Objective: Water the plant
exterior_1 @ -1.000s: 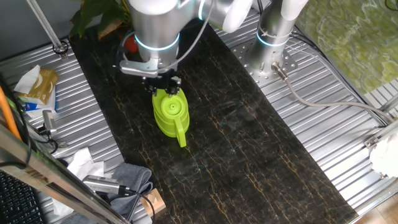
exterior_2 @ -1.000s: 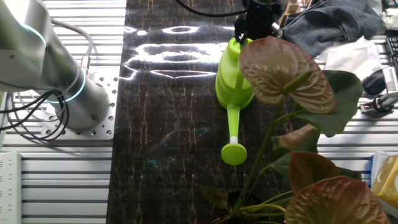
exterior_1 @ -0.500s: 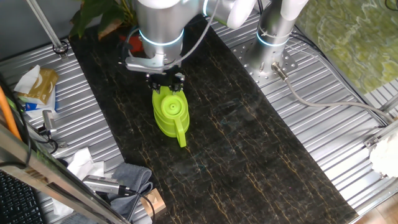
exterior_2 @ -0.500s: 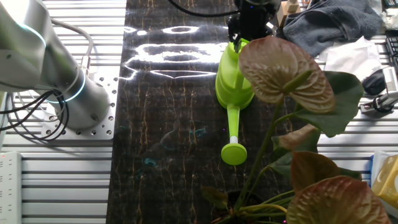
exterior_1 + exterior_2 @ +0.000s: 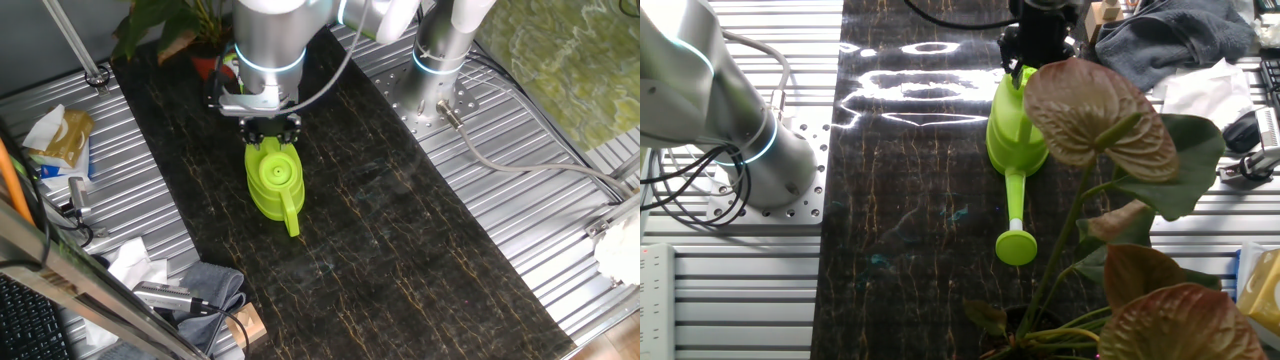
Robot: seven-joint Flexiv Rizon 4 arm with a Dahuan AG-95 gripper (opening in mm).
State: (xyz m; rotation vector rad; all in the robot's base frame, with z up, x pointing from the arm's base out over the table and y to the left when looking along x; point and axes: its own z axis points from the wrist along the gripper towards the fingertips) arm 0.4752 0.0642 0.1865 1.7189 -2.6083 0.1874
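The plant [image 5: 165, 25] stands at the far left end of the dark mat, with its orange-red pot [image 5: 210, 66] partly behind the arm. In the other fixed view its broad reddish and green leaves [image 5: 1095, 110] fill the near right. A lime-green watering can [image 5: 275, 185] stands on the mat, its long spout and rose [image 5: 1016, 245] pointing toward the plant. My gripper [image 5: 270, 133] hangs just over the can's upper end [image 5: 1025, 62], fingers apart, holding nothing. The can's top under the fingers is visible.
The dark marbled mat [image 5: 400, 230] runs diagonally across the ribbed metal table. The arm's base [image 5: 440, 60] is bolted at the right. A grey cloth [image 5: 205, 290], tools and crumpled paper [image 5: 55, 135] lie along the left side.
The arm has shifted a little to the right over the can. The watering can has stayed where it was on the mat.
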